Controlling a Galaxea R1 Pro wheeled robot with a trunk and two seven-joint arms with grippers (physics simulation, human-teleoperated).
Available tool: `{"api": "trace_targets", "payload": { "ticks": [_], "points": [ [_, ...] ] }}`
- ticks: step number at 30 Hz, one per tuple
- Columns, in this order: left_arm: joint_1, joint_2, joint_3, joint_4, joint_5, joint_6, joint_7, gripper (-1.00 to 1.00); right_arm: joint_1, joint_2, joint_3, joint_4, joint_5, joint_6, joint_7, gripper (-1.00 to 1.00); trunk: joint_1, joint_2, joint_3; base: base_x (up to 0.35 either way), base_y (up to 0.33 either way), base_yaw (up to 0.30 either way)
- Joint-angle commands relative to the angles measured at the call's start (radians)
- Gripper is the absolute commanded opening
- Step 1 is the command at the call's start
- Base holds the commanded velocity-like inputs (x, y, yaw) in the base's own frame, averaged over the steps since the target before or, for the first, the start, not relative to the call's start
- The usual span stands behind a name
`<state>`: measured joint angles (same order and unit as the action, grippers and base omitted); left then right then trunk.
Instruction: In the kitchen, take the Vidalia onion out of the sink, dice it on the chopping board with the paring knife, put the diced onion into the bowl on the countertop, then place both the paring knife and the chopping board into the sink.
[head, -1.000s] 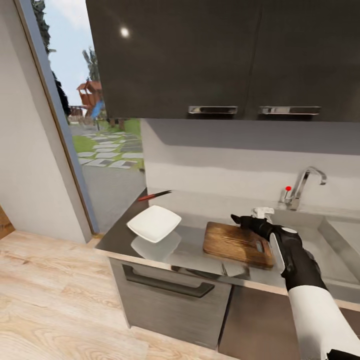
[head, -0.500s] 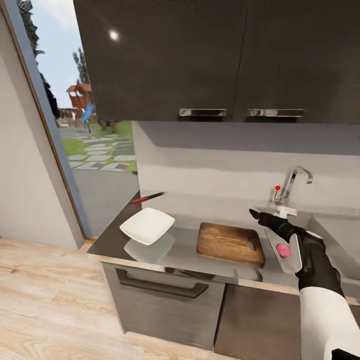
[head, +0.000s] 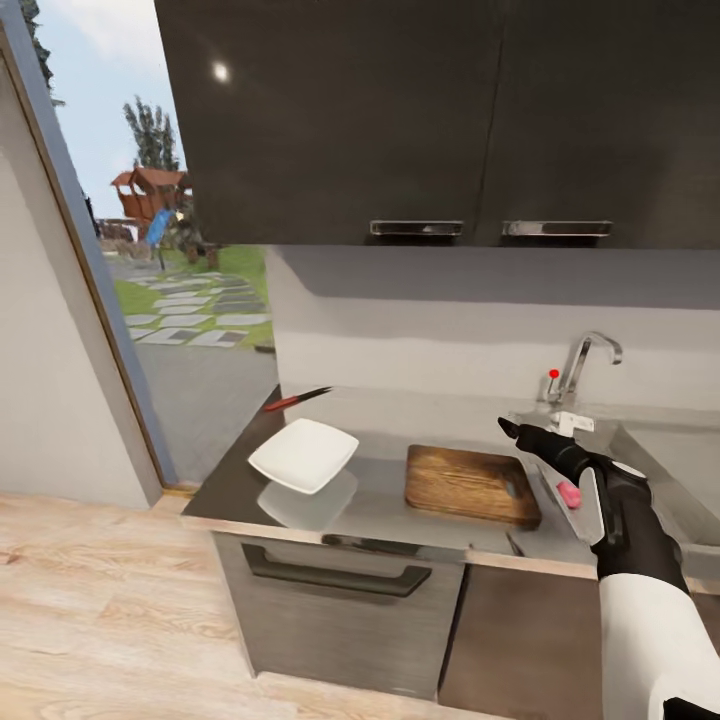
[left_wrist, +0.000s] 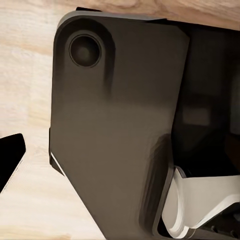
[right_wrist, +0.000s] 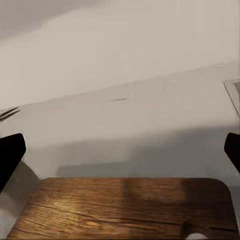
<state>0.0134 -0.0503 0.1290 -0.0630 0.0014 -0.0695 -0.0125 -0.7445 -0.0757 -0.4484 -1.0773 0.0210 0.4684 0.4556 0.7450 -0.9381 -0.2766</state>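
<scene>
From the head camera you get the glossy grey bench (head: 390, 500) with the square white bowl (head: 304, 455) near its left end, the red-handled paring knife (head: 297, 399) at its back left corner, the rounded wooden chopping board (head: 471, 485) mid-bench and the steel sink (head: 640, 470) at its right end. Your right wrist camera gives the board's grain (right_wrist: 125, 207) close up. Your right gripper (head: 513, 430) is stretched over the board's right end, jaws spread and empty; your left jaws, I cannot tell.

Open hand (right_wrist: 120, 152) above chopping board (right_wrist: 125, 207)
</scene>
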Motion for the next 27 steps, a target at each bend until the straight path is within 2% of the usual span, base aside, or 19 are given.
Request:
{"api": "trace_targets", "payload": {
  "ticks": [1, 10, 13, 15, 19, 27],
  "points": [
    [0.0, 0.0, 0.006, -0.001, 0.0, -0.001, -0.001, 1.0, -0.001, 0.001, -0.003, -0.001, 0.003, 0.006, 0.006, 1.0, 0.0, -0.001, -0.001, 0.0, 0.279, -0.004],
    [0.0, 0.0, 0.006, -0.001, 0.0, -0.001, -0.001, 1.0, -0.001, -0.004, -0.003, -0.002, 0.005, 0.007, 0.003, 1.0, 0.0, -0.001, -0.001, 0.0, 0.291, -0.001],
    [-0.006, -0.016, 0.006, -0.005, 0.004, 0.0, 0.0, 1.0, -0.018, -0.021, 0.014, -0.019, 0.006, 0.006, 0.005, 1.0, 0.0, -0.001, -0.001, 0.0, 0.0, 0.0],
    [-0.006, -0.016, 0.006, -0.005, 0.004, 0.0, 0.0, 1.0, -0.029, -0.032, 0.025, -0.03, 0.007, 0.006, 0.005, 1.0, 0.0, -0.001, -0.001, 0.0, 0.0, 0.0],
    [-0.006, -0.021, 0.006, -0.005, 0.005, -0.005, 0.0, 1.0, -0.052, -0.054, 0.023, -0.052, 0.008, 0.007, 0.007, 1.0, 0.0, -0.001, -0.001, 0.0, 0.059, 0.0],
    [-0.006, -0.027, 0.006, -0.005, 0.004, -0.02, 0.0, 1.0, -0.055, -0.099, 0.025, -0.097, 0.01, 0.046, 0.008, 1.0, 0.0, -0.001, -0.001, 0.0, 0.267, -0.053]
  ]
}}
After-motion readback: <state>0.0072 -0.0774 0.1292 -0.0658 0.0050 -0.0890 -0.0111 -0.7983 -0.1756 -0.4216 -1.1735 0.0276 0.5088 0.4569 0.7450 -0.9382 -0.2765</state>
